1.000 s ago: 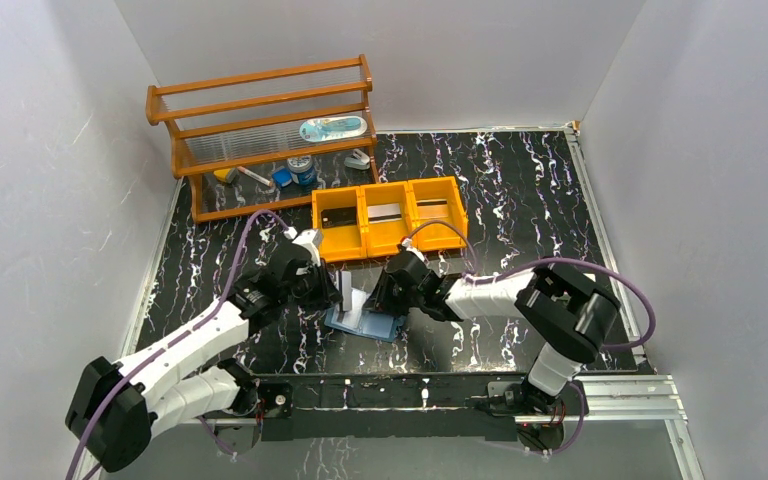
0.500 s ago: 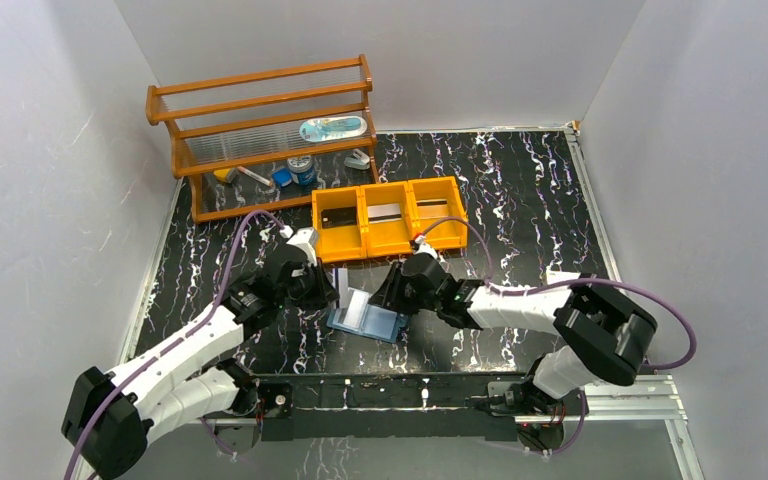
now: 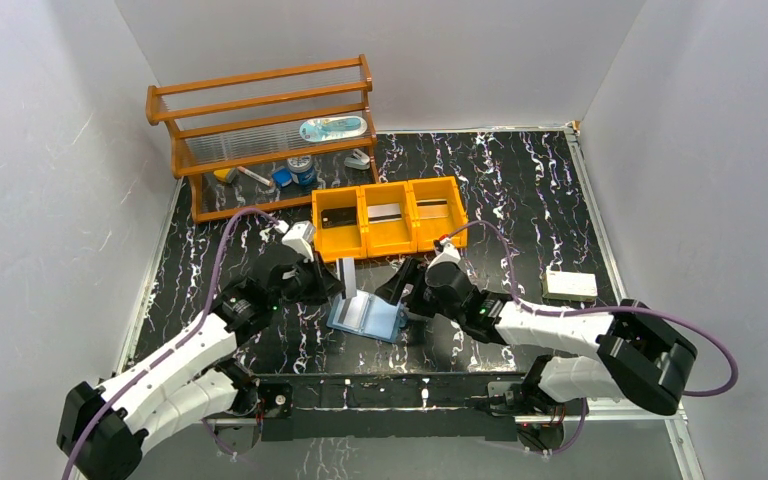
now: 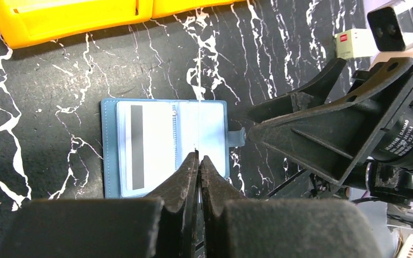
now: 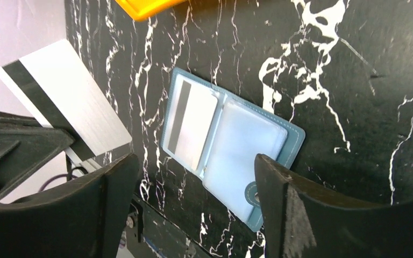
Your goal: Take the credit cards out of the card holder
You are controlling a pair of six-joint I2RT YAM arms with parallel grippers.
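White walls close in a black, white-veined tabletop [image 3: 520,190]. A wooden rack [image 3: 260,110] stands at the back left, and an orange tray [image 3: 390,243] of three compartments sits mid-table, with a flat card lying in each one. A small white box [image 3: 570,286] lies well apart to the right.

The card holder [image 4: 164,110] lies open and flat on the tabletop, just in front of the tray, with its side tab pointing towards the right arm. One pale striped card [image 4: 142,145] sits in its left-hand pocket (the dark stripe runs along the card's outer side).

The left fingers [image 4: 198,169] are pinched tight on a silver card [image 5: 64,97] with a black stripe. They hold it on edge above the holder, out of the pockets. From the left wrist it shows only as a thin line over the holder's right-hand half.

The right fingers [image 3: 407,288] are spread wide and grip nothing. They hover over the tab end of the holder, and I cannot tell whether they touch it.
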